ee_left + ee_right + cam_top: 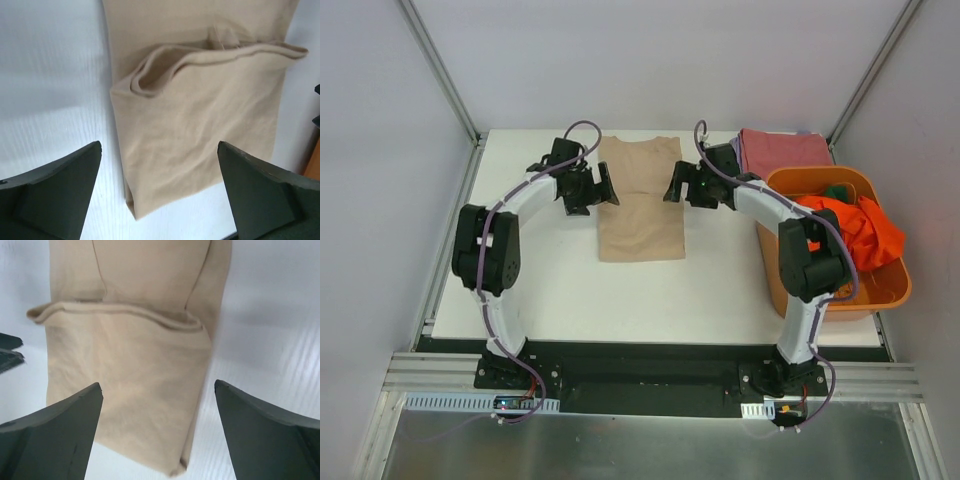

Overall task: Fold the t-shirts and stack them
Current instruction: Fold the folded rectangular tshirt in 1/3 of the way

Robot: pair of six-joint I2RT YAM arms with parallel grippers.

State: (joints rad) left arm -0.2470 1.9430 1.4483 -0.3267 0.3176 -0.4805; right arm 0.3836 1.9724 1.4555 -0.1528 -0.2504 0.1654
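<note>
The left claw (608, 187) is hovering at the left edge of the beige shirt (640, 205), its jaws standing wide apart and holding nothing; in its wrist view the two fingers (55, 195) are framing the cloth from above without touching it. The beige shirt is lying flat as a narrow strip on the middle of the white table (550, 290), toward the far side, with one part doubled over the rest and a soft rolled fold edge crossing its width. The right claw (672, 183) is hanging at the shirt's right edge, facing the left one, also spread wide and empty. Further right, a folded dusty red shirt (785, 152) is resting at the far corner, just behind the orange tub (890, 290), where an orange shirt (865, 235) and a green one (837, 190) are lying crumpled.
</note>
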